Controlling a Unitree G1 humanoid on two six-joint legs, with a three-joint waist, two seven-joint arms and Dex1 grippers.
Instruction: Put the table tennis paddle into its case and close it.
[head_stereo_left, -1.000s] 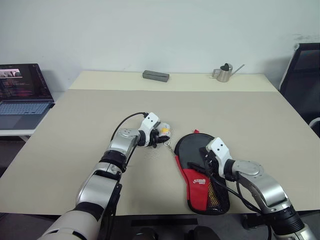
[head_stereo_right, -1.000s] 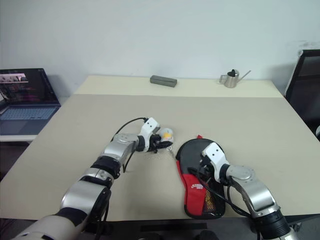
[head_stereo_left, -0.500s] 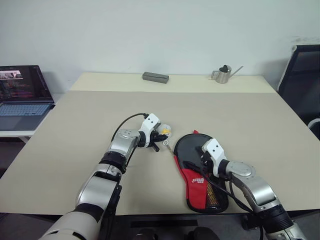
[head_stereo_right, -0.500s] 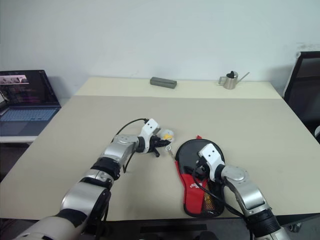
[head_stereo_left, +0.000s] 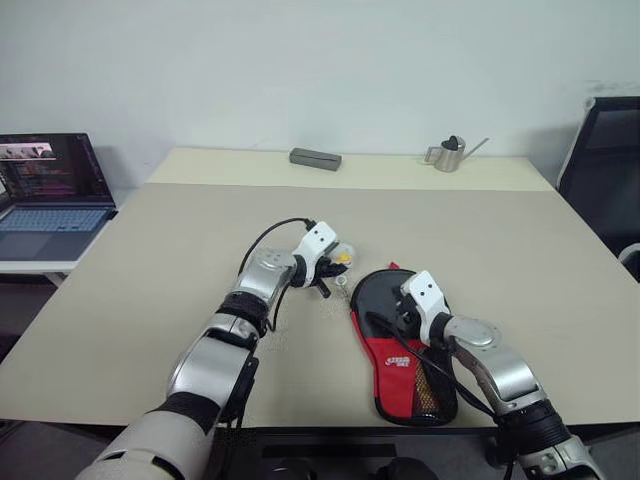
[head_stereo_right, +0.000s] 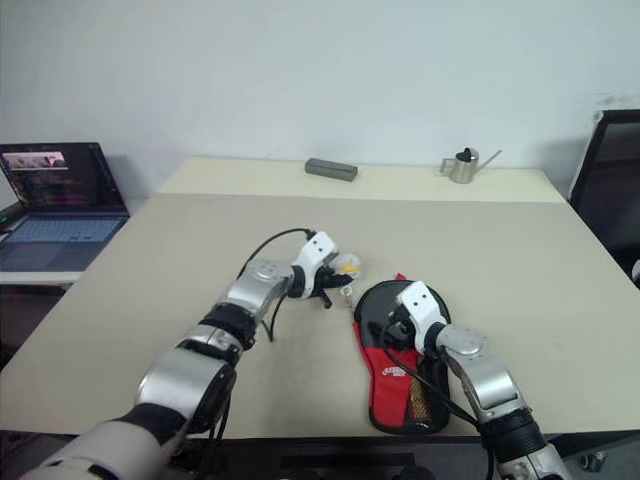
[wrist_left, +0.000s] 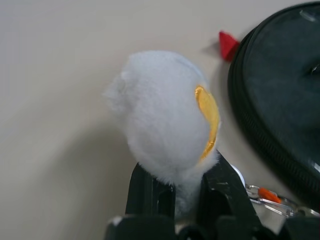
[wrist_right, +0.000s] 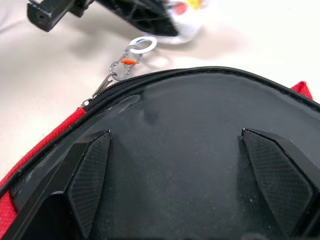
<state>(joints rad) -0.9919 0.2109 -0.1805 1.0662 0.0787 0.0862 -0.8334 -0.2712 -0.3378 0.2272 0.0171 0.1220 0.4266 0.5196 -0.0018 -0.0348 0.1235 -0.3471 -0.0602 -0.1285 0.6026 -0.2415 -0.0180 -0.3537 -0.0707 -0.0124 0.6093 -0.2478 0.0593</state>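
On a beige table (head_stereo_left: 150, 270), the black-and-red paddle case (head_stereo_left: 400, 345) lies flat near the front edge, its zipper pull (wrist_right: 127, 62) at the round end. The left gripper (wrist_left: 175, 192) is clamped on a white plush charm with a yellow patch (wrist_left: 167, 117), just beside the case. The right gripper (wrist_right: 187, 165) rests spread wide over the case's black top. The paddle itself cannot be made out.

Table (head_stereo_left: 150, 290): case (head_stereo_left: 400, 345) laid flat near the front edge, right of centre. Plush charm (head_stereo_left: 341, 255) located just beside the case's far left end. Box (head_stereo_left: 315, 157) and, apparently, a small watering can (head_stereo_left: 447, 152) placed along the far edge. Laptop (head_stereo_left: 48, 195) set beyond the left edge.
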